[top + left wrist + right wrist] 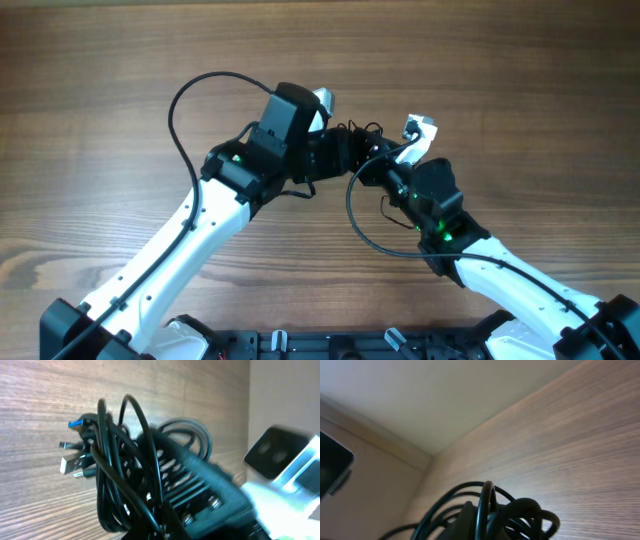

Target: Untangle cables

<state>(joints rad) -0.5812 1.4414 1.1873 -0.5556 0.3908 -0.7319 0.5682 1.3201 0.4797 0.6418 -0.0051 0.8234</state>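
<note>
The cables [352, 138] are a tangled black bundle held off the wooden table between both grippers at the middle. My left gripper [335, 150] is shut on the bundle from the left. My right gripper [378, 160] is shut on it from the right. In the left wrist view the cables [115, 475] loop upward, with a blue plug [75, 424] and silver plugs [67, 465] sticking out left. My left jaws [165, 527] grip them at the bottom and the right gripper [200, 485] sits just behind. In the right wrist view the cables [520, 515] hide most of my right jaws [470, 525].
The thick arm cables loop out beside each arm, one at the left [185, 100] and one at the right [360, 225]. The black robot base [320, 345] lies along the front edge. A pale wall [420, 400] rises beyond the table's far edge.
</note>
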